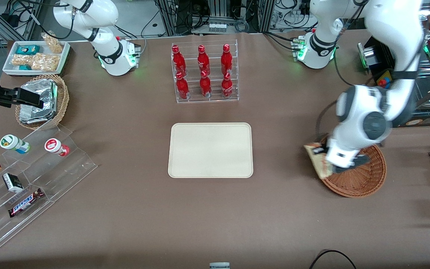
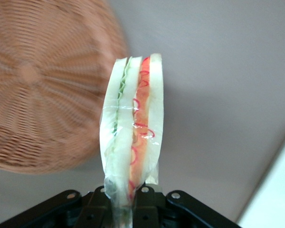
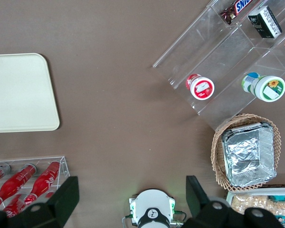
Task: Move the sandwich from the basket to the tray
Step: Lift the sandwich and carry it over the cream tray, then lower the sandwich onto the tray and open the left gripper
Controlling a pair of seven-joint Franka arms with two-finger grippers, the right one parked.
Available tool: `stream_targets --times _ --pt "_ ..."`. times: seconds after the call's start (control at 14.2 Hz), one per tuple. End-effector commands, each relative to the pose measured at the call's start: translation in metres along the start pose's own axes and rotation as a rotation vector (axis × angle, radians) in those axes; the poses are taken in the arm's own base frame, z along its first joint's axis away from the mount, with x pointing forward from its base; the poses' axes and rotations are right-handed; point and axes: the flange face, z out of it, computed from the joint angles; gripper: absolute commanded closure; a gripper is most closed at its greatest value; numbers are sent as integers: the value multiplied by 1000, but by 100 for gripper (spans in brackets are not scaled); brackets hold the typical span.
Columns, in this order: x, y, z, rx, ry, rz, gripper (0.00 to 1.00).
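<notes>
The sandwich, a wrapped wedge, is hanging clamped by one end in the gripper, which is hovering over the basket rim nearest the tray. It appears lifted clear of the wicker, though the arm is hiding part of it. The carry step is beginning; next, the arm needs to travel along the table to the bare tray and lower.

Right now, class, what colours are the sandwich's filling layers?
Green and orange-red between pale bread; sandwich held by the claw beside the basket; clearest in left wrist view.
</notes>
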Motion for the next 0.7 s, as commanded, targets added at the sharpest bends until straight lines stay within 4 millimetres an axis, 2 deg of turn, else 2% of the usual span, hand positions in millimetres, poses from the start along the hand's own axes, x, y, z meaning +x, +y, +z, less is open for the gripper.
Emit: stream_targets --times 0.0,0.07,0.21,0.28,0.35,0.49,0.63 --pt "-43 81 -2 8 16 102 87" --pt "-50 108 0 5 22 96 87" --pt "-73 177 9 -7 38 76 86" --pt "-78 202 14 -16 42 57 86" --pt "-82 221 21 -19 45 47 86" --pt "-106 251 38 -7 39 68 86" --pt "-102 259 49 -10 32 64 85"
